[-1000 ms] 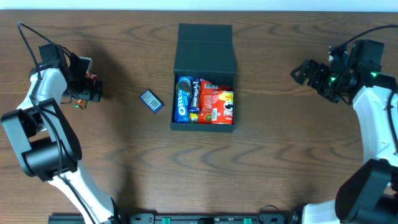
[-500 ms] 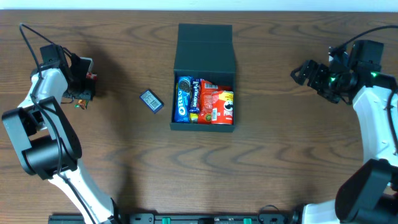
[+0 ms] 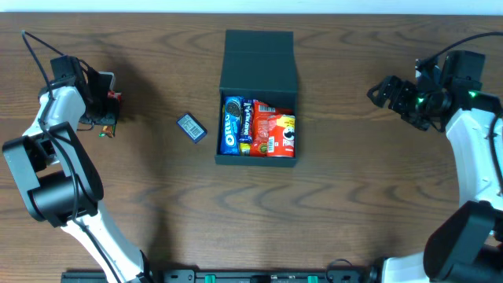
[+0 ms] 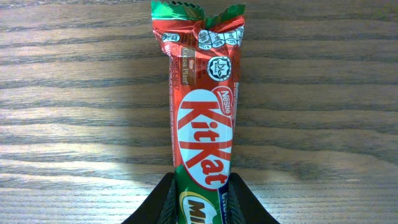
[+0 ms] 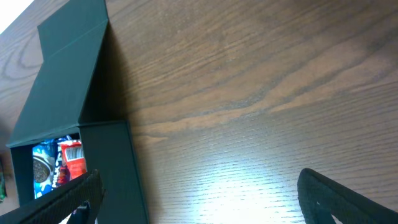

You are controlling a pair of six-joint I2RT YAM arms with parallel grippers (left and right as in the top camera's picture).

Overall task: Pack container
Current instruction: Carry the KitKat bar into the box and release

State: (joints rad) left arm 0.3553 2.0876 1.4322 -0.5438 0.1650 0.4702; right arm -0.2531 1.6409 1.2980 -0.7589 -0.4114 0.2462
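Not much changed: the left gripper (image 4: pixel 202 188) only nudged slightly, now closing on the KitKat bar (image 4: pixel 203 112). The right gripper (image 5: pixel 199 196) hangs wide open and empty. The container (image 3: pixel 258 63) sits dead centre between them, lid flipped back.

Left arm (image 3: pixel 55 110) and right arm (image 3: pixel 471 149) in white shells with black joints, thin black cables (image 3: pixel 33 45) at both wrists, green lights (image 3: pixel 424 100) on the right

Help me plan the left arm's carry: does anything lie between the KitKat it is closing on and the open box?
Only a small blue packet lies flat on the table between the left end effector, closing on the KitKat, and the container. A raised carry would likely clear it.
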